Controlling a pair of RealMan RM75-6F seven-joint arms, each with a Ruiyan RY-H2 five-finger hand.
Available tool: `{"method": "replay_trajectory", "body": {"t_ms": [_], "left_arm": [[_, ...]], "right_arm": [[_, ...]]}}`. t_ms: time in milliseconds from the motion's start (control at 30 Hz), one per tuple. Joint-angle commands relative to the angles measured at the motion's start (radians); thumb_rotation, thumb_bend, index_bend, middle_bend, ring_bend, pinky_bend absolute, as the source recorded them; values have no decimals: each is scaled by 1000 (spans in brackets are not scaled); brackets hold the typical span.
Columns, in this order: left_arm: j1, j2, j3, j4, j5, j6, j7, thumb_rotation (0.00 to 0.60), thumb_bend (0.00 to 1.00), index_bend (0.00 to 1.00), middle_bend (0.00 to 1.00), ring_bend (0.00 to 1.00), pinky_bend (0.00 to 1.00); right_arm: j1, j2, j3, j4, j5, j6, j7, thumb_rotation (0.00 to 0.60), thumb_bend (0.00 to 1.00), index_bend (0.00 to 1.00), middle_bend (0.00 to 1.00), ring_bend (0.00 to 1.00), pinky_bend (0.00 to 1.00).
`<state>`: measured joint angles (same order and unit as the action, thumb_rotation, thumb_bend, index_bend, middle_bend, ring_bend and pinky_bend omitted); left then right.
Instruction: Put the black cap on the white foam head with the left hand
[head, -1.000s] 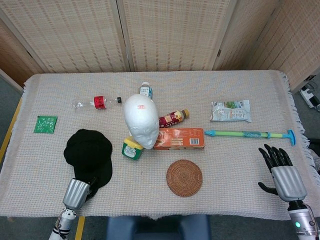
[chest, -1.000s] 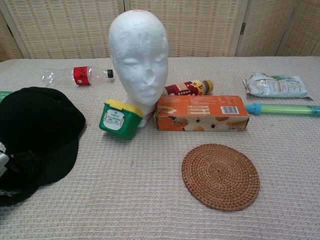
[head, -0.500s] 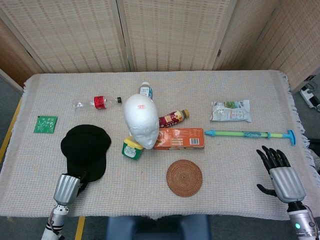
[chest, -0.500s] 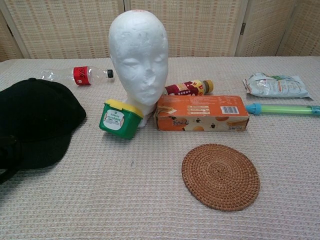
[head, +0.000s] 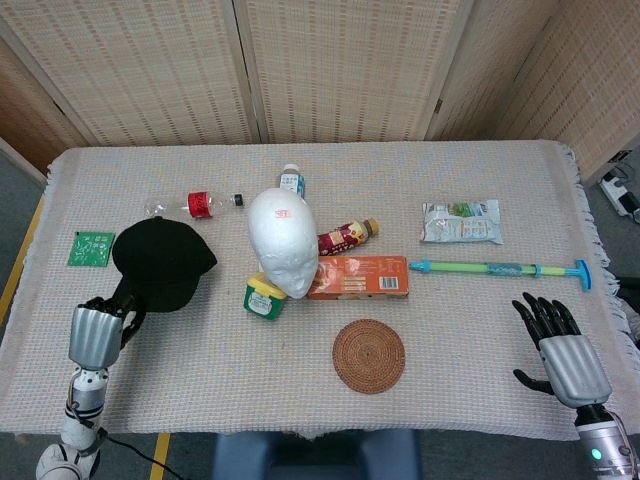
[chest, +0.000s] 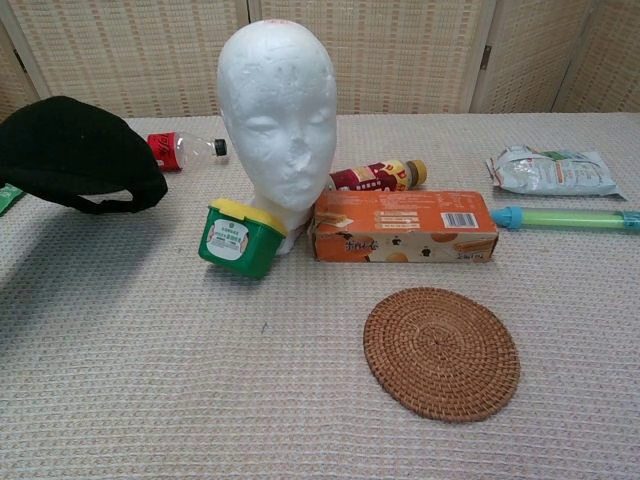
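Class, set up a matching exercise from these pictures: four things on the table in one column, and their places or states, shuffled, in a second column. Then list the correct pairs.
Things:
1. black cap
2. woven coaster
3. green tub with yellow lid
4. right hand

Places or states:
A. leaning against the base of the white foam head
B. open, holding nothing, at the table's right edge
C. held up off the table by the left hand
D. lying flat in front of the orange box

Pairs: 1-C, 2-D, 3-A, 4-B
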<state>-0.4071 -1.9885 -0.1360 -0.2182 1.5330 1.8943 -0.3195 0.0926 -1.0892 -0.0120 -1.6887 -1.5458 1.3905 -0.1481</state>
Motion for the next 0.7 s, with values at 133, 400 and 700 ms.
{"method": "replay_trajectory", "body": {"t_ms": [133,400,700], "left_arm": [[-143,107,-111,-93,-78,24,31,600,478,665,1000,993,1000],[-294,181,-174,-239,-89,22,128,600,481,665,1000,993,1000],[-430,199,-169,-419,-21,2,297,600,486,666,1000,993,1000]], "right_arm": [[-2,2,0,-2,-3,6,3,600,102,0,0,0,0],[-1,3,4,1,2,7,8,600,103,0,0,0,0],[15,-2,19,9,40,-26,7,600,104,0,0,0,0]]}}
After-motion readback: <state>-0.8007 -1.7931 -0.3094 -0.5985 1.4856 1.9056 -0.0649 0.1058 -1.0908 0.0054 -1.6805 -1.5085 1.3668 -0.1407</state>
